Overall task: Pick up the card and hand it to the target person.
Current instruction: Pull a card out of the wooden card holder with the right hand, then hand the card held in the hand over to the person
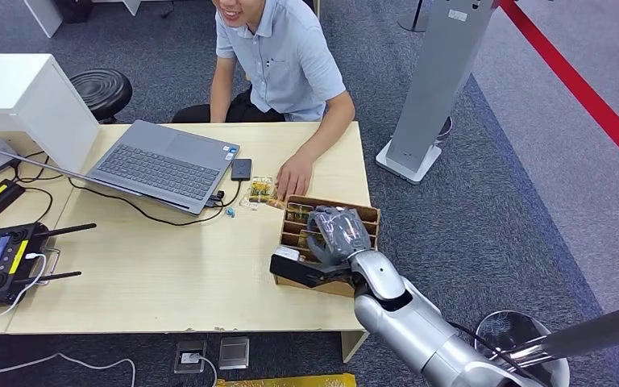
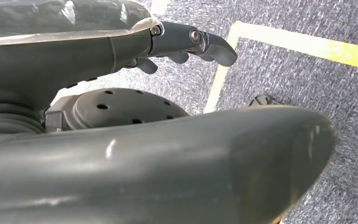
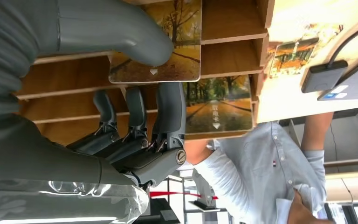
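Reaching into the wooden slotted box (image 1: pixel 364 214) with the right hand (image 1: pixel 337 234), thumb (image 3: pixel 121 28) pressing on the face of an autumn-scene card (image 3: pixel 168 60) and the darker fingers (image 3: pixel 170 112) curling up behind it, so pinching that card between thumb and fingers while it is sitting in its slot; leaning a second card (image 3: pixel 219 105) of the same tree-lined picture in the neighbouring slot, just beside the fingers; lying loose on the tabletop (image 1: pixel 161 282) just beyond the box, a few more cards (image 1: pixel 259 192), next to a small black device (image 1: pixel 241 168); resting a person's hand (image 1: pixel 294 175) on the tabletop, touching the far edge of the box, the person (image 1: pixel 278 56) in a pale blue shirt sitting across; standing open further left, a grey laptop (image 1: pixel 157 165), and near the left edge a black controller (image 1: pixel 0 262) with antennas; hanging over grey carpet with a yellow line, the left hand (image 2: pixel 186 44), fingers slightly curled and holding nothing.
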Controlling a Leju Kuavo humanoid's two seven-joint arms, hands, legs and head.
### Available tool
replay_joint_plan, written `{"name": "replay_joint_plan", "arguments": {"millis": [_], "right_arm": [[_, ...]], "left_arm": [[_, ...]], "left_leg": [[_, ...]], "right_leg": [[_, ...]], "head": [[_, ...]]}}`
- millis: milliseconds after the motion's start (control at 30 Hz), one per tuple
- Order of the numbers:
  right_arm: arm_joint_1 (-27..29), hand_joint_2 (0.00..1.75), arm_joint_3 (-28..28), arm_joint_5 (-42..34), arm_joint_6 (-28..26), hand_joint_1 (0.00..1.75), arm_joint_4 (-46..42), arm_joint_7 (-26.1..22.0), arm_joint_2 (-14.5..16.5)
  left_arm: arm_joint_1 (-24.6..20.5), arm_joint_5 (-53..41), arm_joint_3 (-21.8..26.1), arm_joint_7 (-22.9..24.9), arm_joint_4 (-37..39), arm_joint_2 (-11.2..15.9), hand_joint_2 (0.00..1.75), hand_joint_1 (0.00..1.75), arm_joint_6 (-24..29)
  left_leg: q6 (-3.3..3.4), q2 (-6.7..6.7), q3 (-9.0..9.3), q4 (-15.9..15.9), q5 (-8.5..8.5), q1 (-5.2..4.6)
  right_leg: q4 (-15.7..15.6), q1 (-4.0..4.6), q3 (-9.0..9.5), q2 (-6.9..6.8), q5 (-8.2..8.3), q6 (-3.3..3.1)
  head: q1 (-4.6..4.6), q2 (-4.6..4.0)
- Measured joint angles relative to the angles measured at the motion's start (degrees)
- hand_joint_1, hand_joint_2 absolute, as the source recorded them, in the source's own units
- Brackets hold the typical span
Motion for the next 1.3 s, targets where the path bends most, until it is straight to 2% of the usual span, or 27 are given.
{"name": "replay_joint_plan", "arguments": {"millis": [300,467,667,900,1067,1300], "right_arm": [[0.4,1.75,-0.07,-1.87,-2.67,1.75,-1.2,-3.73,-0.24],[0.61,1.75,-0.54,-3.19,-4.62,1.75,-5.47,-6.73,-0.9],[0.52,1.75,-2.09,-2.98,-6.56,1.75,-11.5,-8.03,-1.68],[-1.57,1.75,-4.15,-3.0,-8.22,1.75,-15.63,-10.09,-1.76],[-5.68,1.75,-4.58,-2.89,-8.92,1.75,-12.6,-10.57,0.03],[-12.61,1.75,-4.61,-3.01,-9.11,1.75,-1.54,-7.2,4.22]], "left_arm": [[0.11,1.63,0.0,-1.02,-0.02,1.02,0.0,0.0,-1.44],[0.16,2.71,0.0,-1.95,-0.02,1.55,0.0,0.0,-2.28],[0.21,3.65,0.0,-2.57,-0.02,1.95,0.0,0.0,-2.52],[0.19,3.33,-0.16,-1.54,-0.02,1.98,0.0,0.0,-2.36],[0.04,2.15,-0.93,1.07,-0.02,1.92,0.0,0.0,-2.15],[-0.04,0.97,-2.93,4.36,-0.09,1.37,0.0,0.0,-1.6]], "left_leg": [[0.0,0.01,-0.03,0.0,0.01,0.0],[-0.01,0.01,-0.07,0.0,0.0,0.0],[-0.01,0.01,-0.1,0.0,0.01,0.0],[-0.01,0.01,-0.12,0.0,0.01,0.0],[-0.01,0.01,-0.15,0.0,0.01,0.0],[-0.01,-0.01,-0.17,0.0,0.02,0.0]], "right_leg": [[0.01,0.0,-0.01,0.01,0.01,0.0],[0.01,0.0,-0.07,0.01,0.01,0.0],[0.01,0.0,-0.1,0.02,0.01,0.0],[0.02,0.0,-0.09,0.02,0.01,0.0],[0.03,0.0,-0.1,0.01,0.01,0.0],[0.05,0.0,-0.12,0.0,0.01,0.0]], "head": [[0.04,0.0],[-0.01,0.0],[-0.03,0.0],[0.02,0.0],[-0.04,0.0],[-0.01,0.0]]}}
